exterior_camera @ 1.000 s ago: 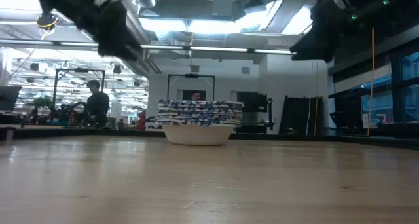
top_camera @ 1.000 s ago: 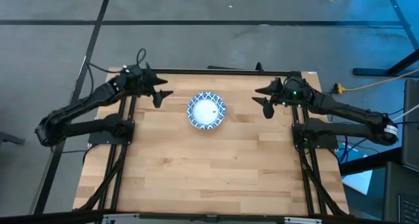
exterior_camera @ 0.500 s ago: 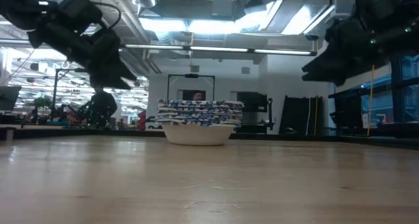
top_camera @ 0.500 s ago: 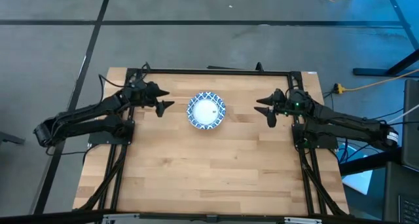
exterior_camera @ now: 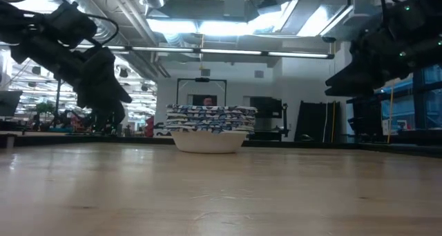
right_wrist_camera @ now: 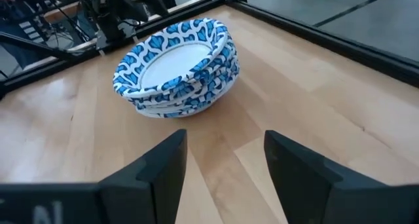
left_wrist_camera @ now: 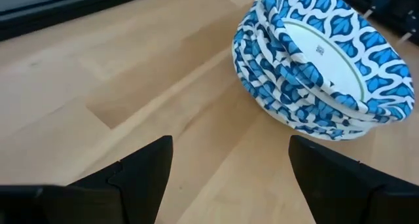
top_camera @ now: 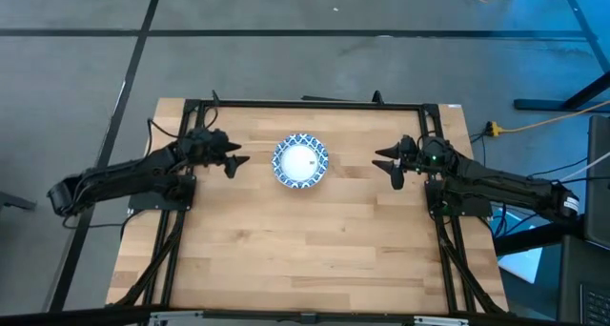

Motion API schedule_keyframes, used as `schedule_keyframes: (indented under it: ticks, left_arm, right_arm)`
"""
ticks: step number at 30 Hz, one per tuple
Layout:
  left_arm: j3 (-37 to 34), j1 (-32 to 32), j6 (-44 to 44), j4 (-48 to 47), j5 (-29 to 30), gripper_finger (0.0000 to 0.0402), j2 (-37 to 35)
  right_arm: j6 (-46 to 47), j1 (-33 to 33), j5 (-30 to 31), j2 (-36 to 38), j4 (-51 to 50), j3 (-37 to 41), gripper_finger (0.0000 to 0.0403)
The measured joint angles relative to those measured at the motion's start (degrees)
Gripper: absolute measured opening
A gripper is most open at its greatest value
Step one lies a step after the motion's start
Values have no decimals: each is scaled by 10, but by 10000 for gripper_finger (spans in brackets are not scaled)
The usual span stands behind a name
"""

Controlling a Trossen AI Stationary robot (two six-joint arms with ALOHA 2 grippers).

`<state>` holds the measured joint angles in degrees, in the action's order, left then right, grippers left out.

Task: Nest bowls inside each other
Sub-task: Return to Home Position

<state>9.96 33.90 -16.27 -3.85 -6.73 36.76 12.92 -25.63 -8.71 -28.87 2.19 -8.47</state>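
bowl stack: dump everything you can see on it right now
The nested bowl stack stands upright on the wooden table, back-centre, between the two arms. It holds several shallow round bowls; an exact count is unclear. The top bowl shows a white centre with a small dark print and a wide blue-and-white patterned rim. From table height the bottom bowl's plain white base shows under layered rims, which sit slightly uneven. Only the table touches it: the left tool and right tool are open and clear of it.
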Motion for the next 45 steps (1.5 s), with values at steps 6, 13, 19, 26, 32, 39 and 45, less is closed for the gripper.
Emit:
schedule_keyframes:
  ticks: [6,13,19,26,32,39,45]
  left_arm:
    - [-20,-2,-21,-3,2,298,-30]
    - [-24,-2,-29,-31,2,298,-39]
    - [-25,-2,-31,-59,10,298,-39]
    - [-25,-2,-36,-83,18,298,-39]
    - [-25,-2,-46,-88,27,298,-39]
    - [-25,-2,-73,-147,29,298,-39]
    - [-25,-2,-77,-119,33,298,-63]
  right_arm:
    - [19,0,-1,14,0,25,205]
    - [43,0,-19,30,-1,59,205]
    - [63,0,-19,50,3,80,205]
    - [65,0,-19,56,3,81,205]
    - [75,0,-19,56,3,81,205]
    - [91,0,-19,55,3,80,205]
    - [95,0,-19,55,2,81,205]
